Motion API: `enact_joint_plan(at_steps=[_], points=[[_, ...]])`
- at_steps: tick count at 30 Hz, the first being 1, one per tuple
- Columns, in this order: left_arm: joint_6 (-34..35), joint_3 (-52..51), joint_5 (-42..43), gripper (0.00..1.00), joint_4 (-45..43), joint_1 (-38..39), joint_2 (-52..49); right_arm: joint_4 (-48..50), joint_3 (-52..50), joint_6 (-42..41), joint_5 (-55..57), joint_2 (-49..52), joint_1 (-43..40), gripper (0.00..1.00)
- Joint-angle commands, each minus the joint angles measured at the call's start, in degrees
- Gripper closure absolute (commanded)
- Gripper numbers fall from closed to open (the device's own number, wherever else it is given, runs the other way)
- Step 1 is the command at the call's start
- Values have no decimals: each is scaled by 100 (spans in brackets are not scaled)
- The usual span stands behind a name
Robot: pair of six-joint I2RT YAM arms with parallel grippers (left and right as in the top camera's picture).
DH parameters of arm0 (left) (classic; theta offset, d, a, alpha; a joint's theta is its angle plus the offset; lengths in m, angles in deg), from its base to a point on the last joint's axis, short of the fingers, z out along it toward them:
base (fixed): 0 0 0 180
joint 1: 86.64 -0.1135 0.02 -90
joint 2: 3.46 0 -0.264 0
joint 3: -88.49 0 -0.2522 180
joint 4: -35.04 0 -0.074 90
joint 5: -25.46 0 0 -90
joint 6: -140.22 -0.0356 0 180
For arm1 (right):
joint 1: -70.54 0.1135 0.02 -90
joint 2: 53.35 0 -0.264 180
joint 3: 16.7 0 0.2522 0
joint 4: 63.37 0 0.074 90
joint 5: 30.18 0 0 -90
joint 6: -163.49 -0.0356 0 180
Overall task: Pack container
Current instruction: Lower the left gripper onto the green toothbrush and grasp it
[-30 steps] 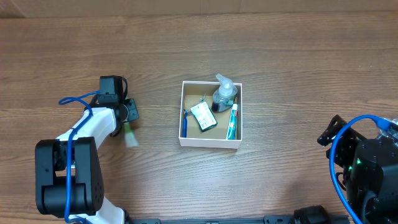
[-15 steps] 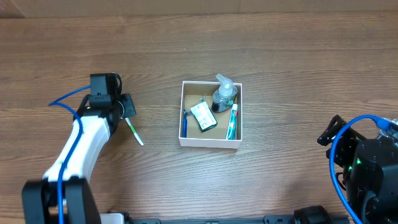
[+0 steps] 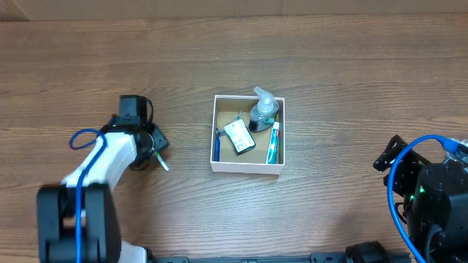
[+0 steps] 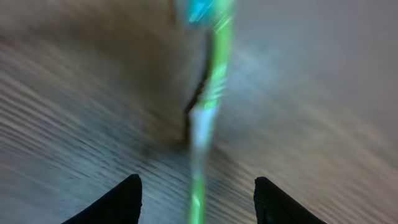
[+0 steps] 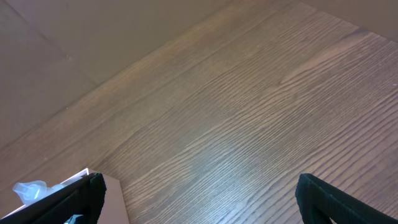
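Container: the square white-walled container (image 3: pixel 248 169) sits open-topped near the middle of the table (image 3: pixel 344 80), brown inside; one corner of it also shows at the lower left of the right wrist view.
Inside the container: a clear pump bottle (image 3: pixel 263 110) lies in the far right corner, a green-and-white tube (image 3: pixel 272 143) runs along the right wall, a white packet (image 3: pixel 239 136) lies tilted in the middle, and a slim blue item (image 3: pixel 216 147) lies against the left wall.
Green stick: a thin green stick (image 3: pixel 160 161) lies flat on the table, left of the container and well apart from it.
Left pincer: the left pincer (image 4: pixel 197 180) is spread open and points down at the table, gripping nothing. The green stick runs up between its two dark fingertips in the wrist view, which is heavily blurred, so contact cannot be told.
Right pincer: the right pincer (image 5: pixel 200 180) is spread wide over bare wood, nothing between its fingers, at the table's near right, well apart from the container.
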Motion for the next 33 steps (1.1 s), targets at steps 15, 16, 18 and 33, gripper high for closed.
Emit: enact_joint_plan(at_steps=[15,16,18,33], points=[[280,-87,-63,58,-407,24,-876,26,85,-22,96,-7,-24,0],[271,-87,-114,58,-424,24,-876,26,85,-22,96,-7,-24,0],[271,-87,-153,58,-442,24,-876,26,85,-22,96,-7,-24,0],[81,-70,-251,43,-577,20,-837,26,85,-22,96,-7,-24,0]])
